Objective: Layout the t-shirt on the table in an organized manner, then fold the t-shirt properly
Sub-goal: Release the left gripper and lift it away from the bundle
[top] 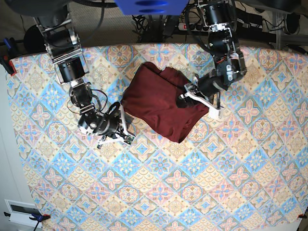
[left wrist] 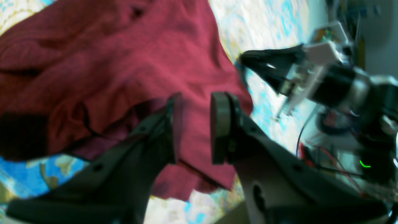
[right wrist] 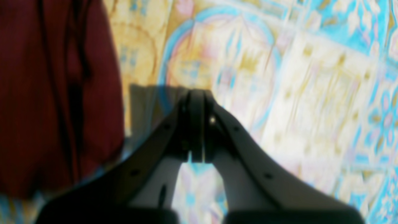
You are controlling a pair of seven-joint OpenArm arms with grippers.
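The maroon t-shirt (top: 159,103) lies bunched and creased on the patterned table (top: 192,192), back of centre. My left gripper (top: 184,100) is over the shirt's right edge. In the left wrist view its pads (left wrist: 221,127) stand apart over the t-shirt (left wrist: 124,62), open, with cloth showing through the gap. My right gripper (top: 120,109) rests at the shirt's left edge. In the right wrist view the right gripper (right wrist: 197,93) is shut on nothing, over the bare table (right wrist: 311,93), with the t-shirt (right wrist: 56,93) beside it. The right gripper (left wrist: 245,59) also shows in the left wrist view, tip at the cloth's edge.
The tile-pattern cloth covers the whole table (left wrist: 264,25). Cables and a power strip (top: 190,21) lie behind the table's far edge. A red clamp (top: 7,65) sits at the left edge.
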